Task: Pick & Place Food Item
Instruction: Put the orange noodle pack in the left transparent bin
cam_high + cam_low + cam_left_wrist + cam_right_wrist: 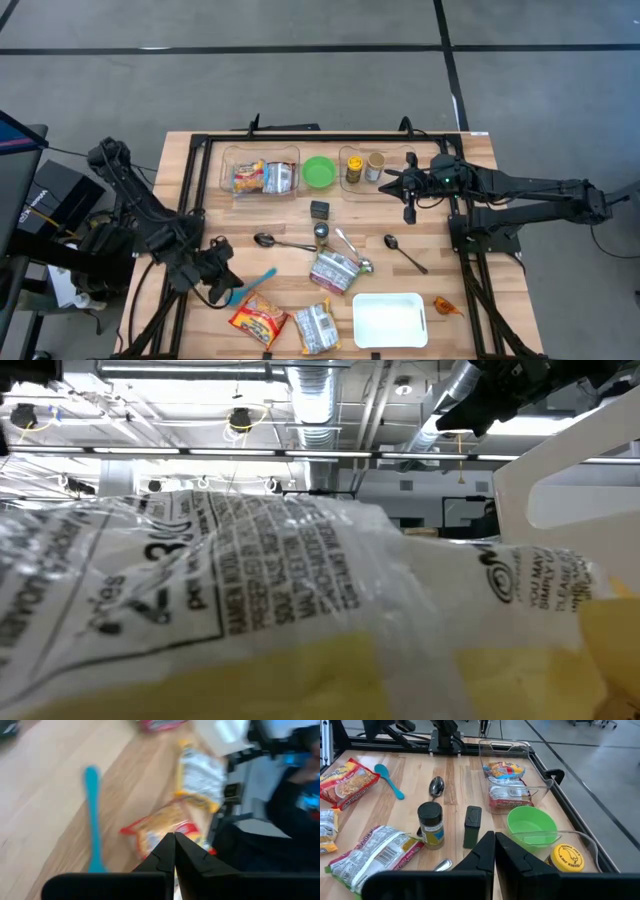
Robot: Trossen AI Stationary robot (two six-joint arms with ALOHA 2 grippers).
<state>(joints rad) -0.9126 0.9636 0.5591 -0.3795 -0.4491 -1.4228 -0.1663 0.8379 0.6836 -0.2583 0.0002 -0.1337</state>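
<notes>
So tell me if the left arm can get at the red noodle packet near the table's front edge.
Probably yes. The left gripper, shut, hovers right beside the red noodle packet; only the blue spoon lies nearby, off to the side, not between them.

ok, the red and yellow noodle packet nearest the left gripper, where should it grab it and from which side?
The red and yellow noodle packet lies flat on the table, so probably a top-down pinch across one crimped end edge; the body looks too wide. The end nearest the left gripper, beside the blue spoon, looks clear; the other side lies close to the silver packet. Both grippers are shut, so the left must open first.
</notes>
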